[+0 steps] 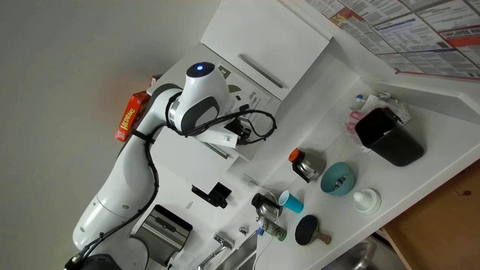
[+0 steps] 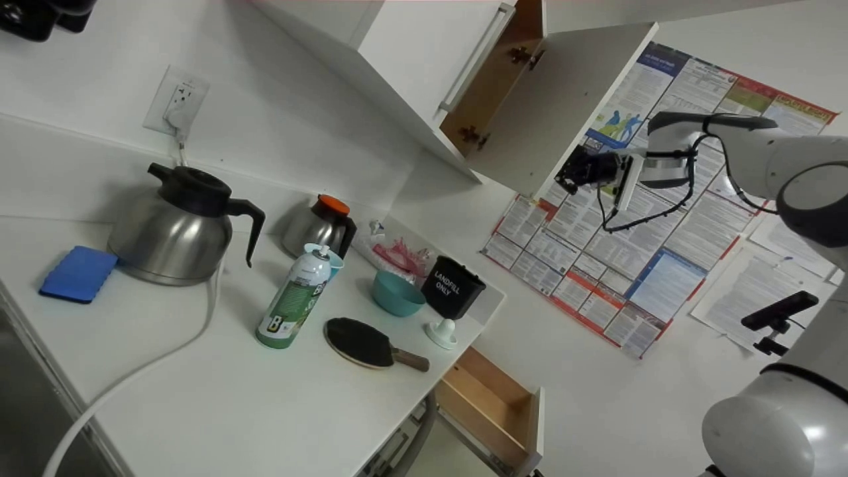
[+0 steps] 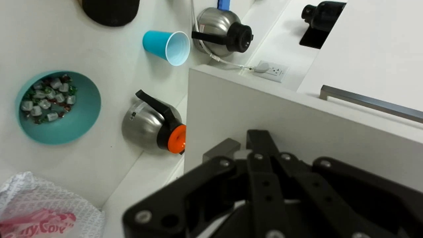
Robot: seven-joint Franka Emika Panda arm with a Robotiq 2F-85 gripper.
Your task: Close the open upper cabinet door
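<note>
The upper cabinet door stands open. Its front carries the green-and-white sticker. In an exterior view its inner face and hinges show beside the brown interior of the upper cabinet. My gripper looks shut, its tips against or very near the door's shaded front, inward from the free edge. In an exterior view the gripper is on the front side of the door, partly hidden by its edge. A small grey block shows beside the tips; I cannot tell whether it is the handle.
Plain closed neighbouring panels with bar handles flank the open door. A postered wall is behind the arm. Below, the counter holds an orange-lidded pot, teal bowl, blue cup and black bin. A drawer is open.
</note>
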